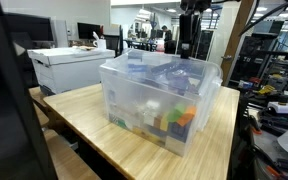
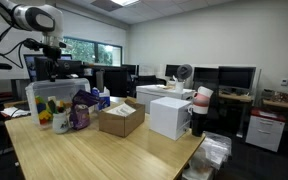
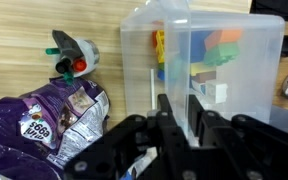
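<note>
My black two-fingered gripper has its jaws drawn close together with the near wall of the clear plastic bin between them, so I read it as pinching that rim at one side. Just behind the wall sits a heap of coloured building blocks, yellow, blue, green and orange. My worry is that the thin wall flexes and slips out of the pinch. Lifted from one side, the bin could also tilt and spill the blocks. Beside it on the light wooden table lie a crinkled purple foil bag and a white cup of markers with green, red and black caps, and a sideways drag could shove either along. Farther off stand an open cardboard box and a white box.
</note>
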`<action>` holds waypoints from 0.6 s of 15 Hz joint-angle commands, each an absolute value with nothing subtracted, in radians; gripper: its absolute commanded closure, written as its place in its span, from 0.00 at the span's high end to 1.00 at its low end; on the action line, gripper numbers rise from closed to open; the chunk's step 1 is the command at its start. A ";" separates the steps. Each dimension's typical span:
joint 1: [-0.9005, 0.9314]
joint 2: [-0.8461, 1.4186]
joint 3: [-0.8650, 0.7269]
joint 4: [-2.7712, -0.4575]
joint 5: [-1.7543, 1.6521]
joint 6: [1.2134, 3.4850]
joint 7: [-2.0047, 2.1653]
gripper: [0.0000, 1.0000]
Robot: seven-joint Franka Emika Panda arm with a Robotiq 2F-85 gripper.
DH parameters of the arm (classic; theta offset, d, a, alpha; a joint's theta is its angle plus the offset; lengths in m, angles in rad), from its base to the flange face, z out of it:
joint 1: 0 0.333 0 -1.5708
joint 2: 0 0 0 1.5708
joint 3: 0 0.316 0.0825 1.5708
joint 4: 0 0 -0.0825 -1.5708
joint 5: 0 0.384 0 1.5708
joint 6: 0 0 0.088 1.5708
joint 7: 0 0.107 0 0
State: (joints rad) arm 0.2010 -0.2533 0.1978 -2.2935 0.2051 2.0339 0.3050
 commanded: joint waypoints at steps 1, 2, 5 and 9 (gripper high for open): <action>0.203 -0.301 0.169 -2.364 0.307 2.073 0.208 0.08; 0.203 -0.305 0.163 -2.370 0.325 2.076 0.192 0.08; 0.203 -0.316 0.142 -2.389 0.380 2.082 0.141 0.08; 0.200 -0.326 0.120 -2.410 0.437 2.079 0.089 0.08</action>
